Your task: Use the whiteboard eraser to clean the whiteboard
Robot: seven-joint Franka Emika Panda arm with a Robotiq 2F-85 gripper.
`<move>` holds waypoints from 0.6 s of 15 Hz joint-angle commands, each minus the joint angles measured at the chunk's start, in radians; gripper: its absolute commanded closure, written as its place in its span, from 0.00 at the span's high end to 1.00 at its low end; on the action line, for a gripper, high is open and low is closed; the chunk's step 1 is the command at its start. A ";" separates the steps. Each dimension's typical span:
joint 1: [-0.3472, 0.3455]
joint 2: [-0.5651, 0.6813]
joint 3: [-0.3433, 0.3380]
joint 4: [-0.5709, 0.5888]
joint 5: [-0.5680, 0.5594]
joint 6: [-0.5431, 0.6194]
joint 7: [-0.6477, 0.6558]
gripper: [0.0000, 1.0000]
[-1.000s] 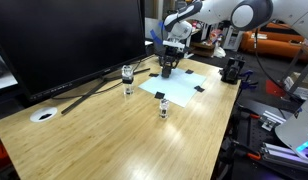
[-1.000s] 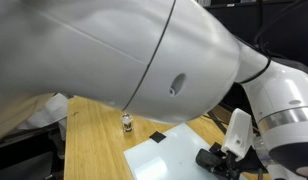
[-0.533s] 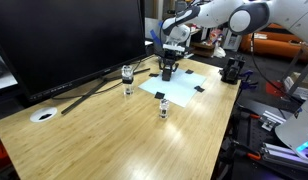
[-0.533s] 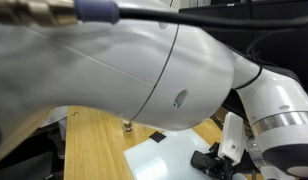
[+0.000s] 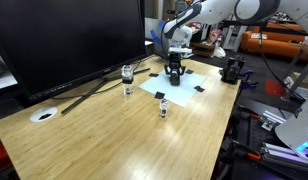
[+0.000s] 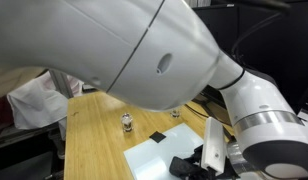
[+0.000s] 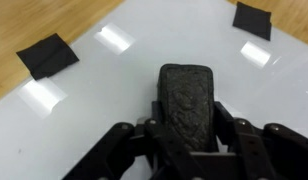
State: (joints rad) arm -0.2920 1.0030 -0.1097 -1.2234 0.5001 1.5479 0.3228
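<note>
Small black oblong whiteboard eraser (image 7: 186, 95): clamped in claw (image 7: 186, 135), jaws closed on its sides. Positioned over thin pale rectangular whiteboard (image 7: 104, 110), black-patched corners, flat on wooden desk (image 5: 114, 140).

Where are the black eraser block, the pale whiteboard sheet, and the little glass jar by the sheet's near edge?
black oblong whiteboard eraser (image 7: 186, 95): wrist view, middle of its textured top.
pale bluish-white whiteboard sheet (image 7: 144, 55): wrist view, bare surface beyond the eraser.
small clear glass jar (image 5: 164, 107): in an exterior view, its body.
</note>
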 commanded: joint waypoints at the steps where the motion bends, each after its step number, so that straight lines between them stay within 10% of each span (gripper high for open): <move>1: 0.043 -0.156 -0.007 -0.242 -0.064 0.068 -0.095 0.27; 9: 0.133 -0.333 -0.005 -0.551 -0.175 0.128 -0.199 0.27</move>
State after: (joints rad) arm -0.1818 0.7344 -0.1089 -1.6641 0.3684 1.6138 0.1606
